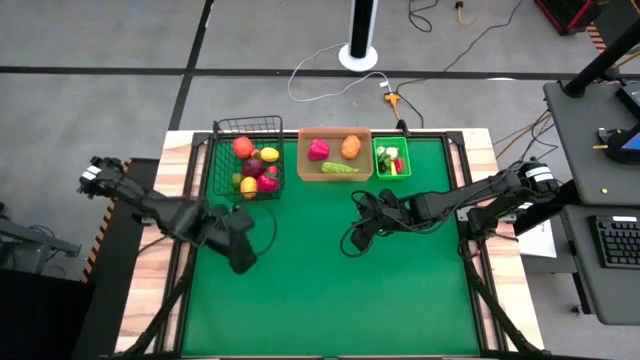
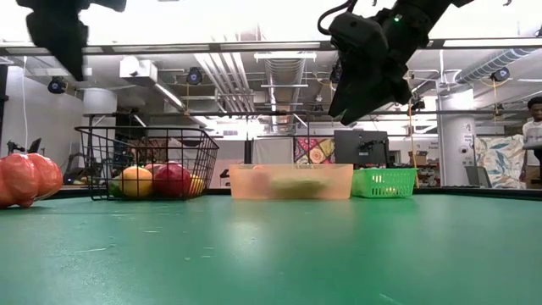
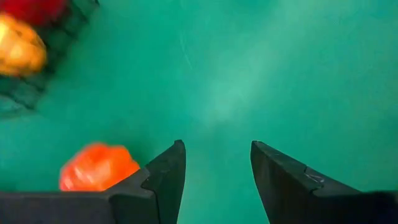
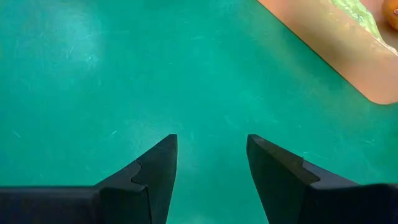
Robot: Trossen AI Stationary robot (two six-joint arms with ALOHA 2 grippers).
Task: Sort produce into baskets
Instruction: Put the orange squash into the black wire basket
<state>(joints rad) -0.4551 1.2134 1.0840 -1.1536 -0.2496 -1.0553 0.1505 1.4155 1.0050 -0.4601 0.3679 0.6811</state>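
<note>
Both grippers hang open and empty above the green mat (image 1: 330,290). My left gripper (image 3: 216,146) is over the mat's left part (image 1: 243,265), in front of the black wire basket (image 1: 246,160), which holds red, yellow and orange produce. An orange-red lumpy piece (image 3: 96,167) lies on the mat just beside the left fingers; it also shows at the low view's left edge (image 2: 30,178). The arm hides it in the high view. My right gripper (image 4: 211,138) hovers mid-table (image 1: 352,240), in front of the tan tray (image 1: 335,172).
The tan tray holds a pink piece (image 1: 318,150), an orange piece (image 1: 351,146) and a green cucumber (image 1: 340,168). The green bin (image 1: 392,160) with small pieces stands to its right. All three containers line the far edge. Bare mat fills the near half.
</note>
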